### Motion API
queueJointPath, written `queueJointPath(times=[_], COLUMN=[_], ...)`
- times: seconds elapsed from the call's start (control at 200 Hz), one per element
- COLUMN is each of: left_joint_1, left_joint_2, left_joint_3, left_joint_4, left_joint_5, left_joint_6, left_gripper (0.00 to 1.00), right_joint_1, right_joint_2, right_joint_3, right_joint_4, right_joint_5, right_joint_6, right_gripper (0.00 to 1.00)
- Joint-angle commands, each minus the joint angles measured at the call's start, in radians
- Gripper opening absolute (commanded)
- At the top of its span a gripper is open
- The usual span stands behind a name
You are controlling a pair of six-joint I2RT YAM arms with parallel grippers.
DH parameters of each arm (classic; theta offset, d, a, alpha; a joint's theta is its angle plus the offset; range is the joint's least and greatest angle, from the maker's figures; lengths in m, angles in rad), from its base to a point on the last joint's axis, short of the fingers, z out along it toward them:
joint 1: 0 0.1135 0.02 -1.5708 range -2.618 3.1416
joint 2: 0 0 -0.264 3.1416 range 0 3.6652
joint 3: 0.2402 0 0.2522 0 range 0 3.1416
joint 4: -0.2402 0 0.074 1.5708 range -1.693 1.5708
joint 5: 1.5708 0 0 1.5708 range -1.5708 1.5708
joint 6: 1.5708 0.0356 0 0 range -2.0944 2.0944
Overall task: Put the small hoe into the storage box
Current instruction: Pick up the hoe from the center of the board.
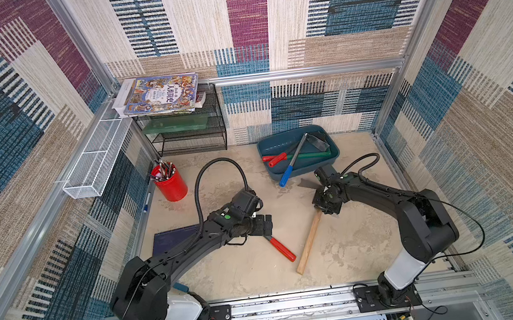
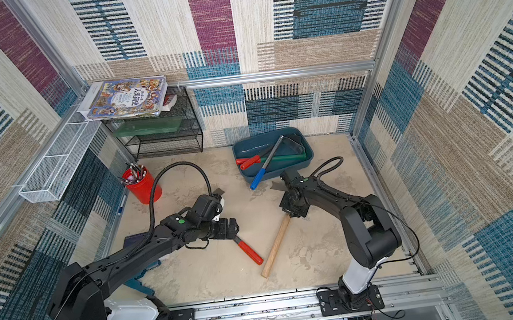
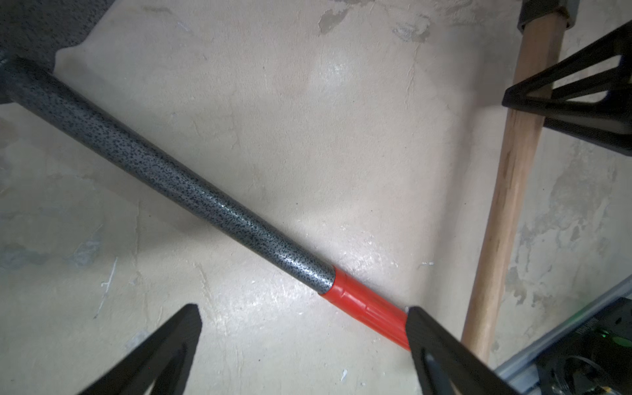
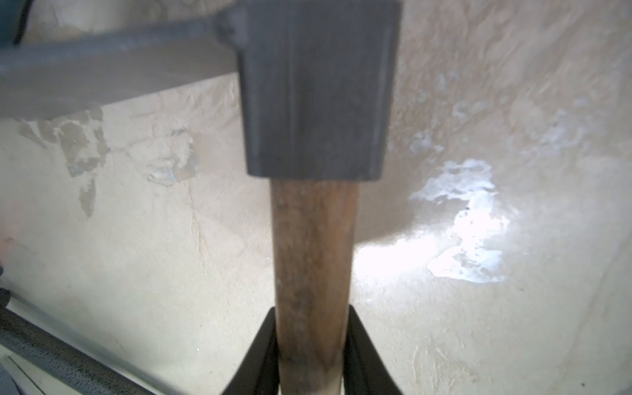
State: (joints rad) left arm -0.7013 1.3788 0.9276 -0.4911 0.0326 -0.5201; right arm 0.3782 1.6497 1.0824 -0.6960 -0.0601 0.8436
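The small hoe (image 1: 309,242) (image 2: 275,248) has a pale wooden handle and a dark metal head; it lies slanted mid-table, right of centre. My right gripper (image 1: 320,207) (image 2: 289,213) (image 4: 311,314) is shut on the wooden handle just below the head (image 4: 314,102). The dark-teal storage box (image 1: 290,129) (image 2: 265,132) stands behind it at the back. My left gripper (image 1: 266,227) (image 2: 231,230) (image 3: 302,307) hangs open over a red-gripped tool (image 1: 283,249) (image 3: 171,178) with a speckled grey shaft. The hoe's handle (image 3: 506,191) passes beside it.
The box holds several tools with red, blue and green handles (image 1: 285,172). A red pen cup (image 1: 170,183) stands at the left, a black wire rack (image 1: 188,132) with books (image 1: 159,94) at the back left, a white mesh basket (image 1: 95,160) on the left wall. A dark blue pad (image 1: 173,239) lies under my left arm.
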Motion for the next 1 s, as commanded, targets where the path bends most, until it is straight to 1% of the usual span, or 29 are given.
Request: queueJointPath(times=[0.0,0.26,0.516,0.841,0.996], left_joint_1=[-0.001,-0.001,0.0,-0.001,-0.002], left_joint_2=[0.005,0.034,0.046,0.051,0.036], left_joint_3=[0.013,0.053,0.081,0.127,0.12], left_joint_4=[-0.004,-0.005,-0.004,-0.038,-0.045], left_joint_5=[-0.004,0.023,0.036,0.031,0.023], left_joint_6=[0.012,0.017,0.033,0.057,0.048], left_gripper=[0.97,0.97,0.97,0.97,0.97], right_joint_1=[-0.011,-0.031,-0.074,-0.115,-0.143], right_joint_2=[-0.027,-0.068,-0.093,-0.066,-0.053], right_joint_3=[0.01,0.009,0.013,0.094,0.155], right_joint_4=[0.012,0.002,0.004,0.008,-0.002], right_joint_5=[-0.018,-0.031,-0.057,-0.076,-0.087], right_joint_6=[0.0,-0.001,-0.012,-0.022,-0.035], right_gripper=[0.0,0.0,0.0,0.0,0.0])
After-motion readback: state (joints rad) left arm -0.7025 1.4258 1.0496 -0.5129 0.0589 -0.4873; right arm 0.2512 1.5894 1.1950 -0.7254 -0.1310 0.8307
